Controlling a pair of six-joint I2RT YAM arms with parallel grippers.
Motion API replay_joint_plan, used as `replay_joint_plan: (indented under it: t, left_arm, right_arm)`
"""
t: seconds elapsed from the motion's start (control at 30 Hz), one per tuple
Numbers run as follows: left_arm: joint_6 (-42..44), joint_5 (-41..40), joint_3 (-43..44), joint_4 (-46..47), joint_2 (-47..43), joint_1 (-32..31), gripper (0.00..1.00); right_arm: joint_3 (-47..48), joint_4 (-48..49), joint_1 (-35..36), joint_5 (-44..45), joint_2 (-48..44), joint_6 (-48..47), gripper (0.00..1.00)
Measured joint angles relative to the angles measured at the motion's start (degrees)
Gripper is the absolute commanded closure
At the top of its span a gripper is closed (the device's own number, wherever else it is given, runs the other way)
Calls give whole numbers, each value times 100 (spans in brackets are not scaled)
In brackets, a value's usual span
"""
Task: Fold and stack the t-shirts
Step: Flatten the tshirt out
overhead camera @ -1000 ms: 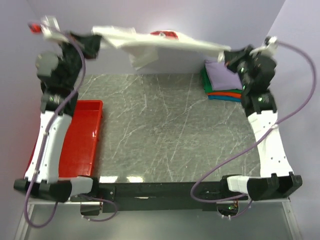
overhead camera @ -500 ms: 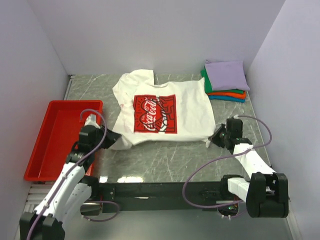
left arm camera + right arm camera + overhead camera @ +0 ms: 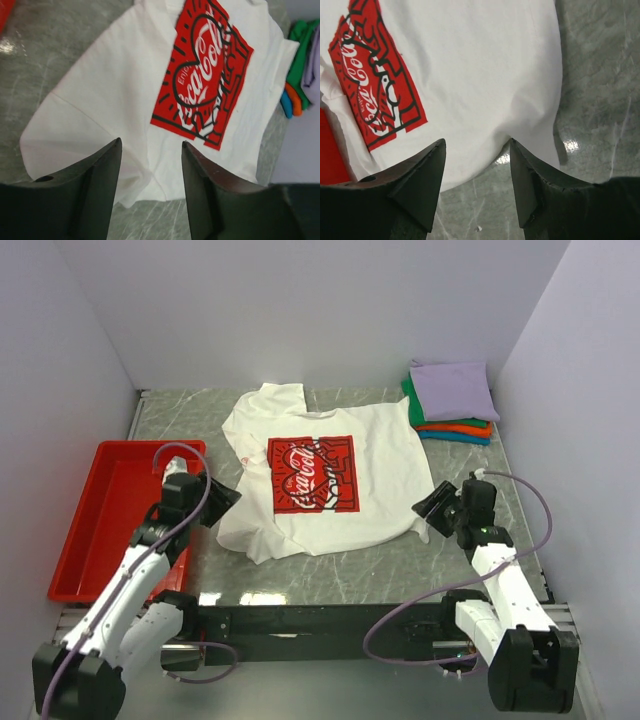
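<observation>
Top view: white Coca-Cola tee lies spread flat mid-table, print up, not yet folded. Folded tees sit stacked in the far right corner. Left gripper and right gripper flank its near corners. Left wrist: jaws apart, empty. Right wrist: likewise. Likely the last shirt, with folding and stacking left.

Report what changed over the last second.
Both arms brought the white t-shirt down from mid-air at the back wall and spread it print-up on the table. The left gripper and right gripper then let go of it and now stand open by its near corners. The folded stack at the far right and the red tray stayed put.
</observation>
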Motion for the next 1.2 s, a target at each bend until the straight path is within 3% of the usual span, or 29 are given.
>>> replay_joint_plan:
  t: [0.33, 0.63, 0.87, 0.97, 1.2]
  left_arm:
    - [-267, -1058, 522, -85, 1703, 114, 45]
    - [-439, -1235, 358, -17, 1864, 227, 52]
    - [-592, -1703, 326, -13, 2577, -328, 54]
    - [-664, -1912, 391, -42, 2896, -605, 59]
    - [-1453, -2798, 1014, -706, 3875, -1067, 90]
  right_arm:
    - [551, -122, 262, 330, 282, -63, 37]
    - [669, -138, 278, 492, 610, -83, 37]
    - [667, -39, 278, 511, 745, -63, 38]
    - [660, -11, 278, 516, 828, -63, 38]
    - [662, 70, 278, 562, 1121, -61, 37]
